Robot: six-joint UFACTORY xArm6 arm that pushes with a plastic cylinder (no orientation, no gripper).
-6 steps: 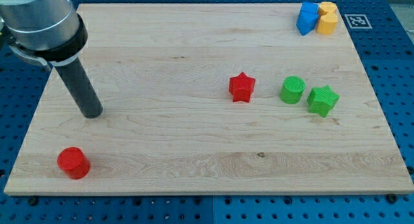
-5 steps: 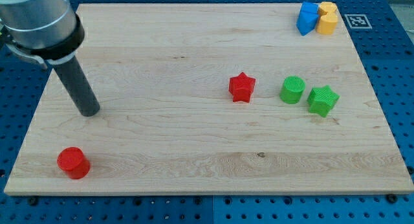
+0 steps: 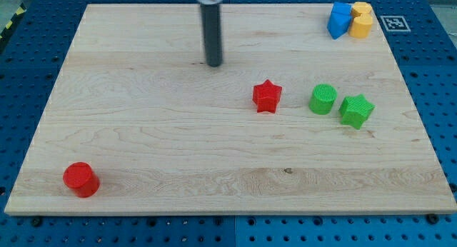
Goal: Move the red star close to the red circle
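The red star (image 3: 267,96) lies right of the board's centre. The red circle (image 3: 80,179) lies near the bottom left corner of the wooden board (image 3: 157,140), far from the star. My tip (image 3: 213,63) rests on the board above and to the left of the red star, about a block's width or two away and not touching it. The rod rises straight up to the view's top edge.
A green circle (image 3: 323,99) and a green star (image 3: 355,110) lie just right of the red star. Two blue blocks (image 3: 338,19) and two orange blocks (image 3: 361,20) sit together in the top right corner.
My tip has moved a long way right and up, from the board's left side above the red circle to a spot up-left of the red star. No block has moved.
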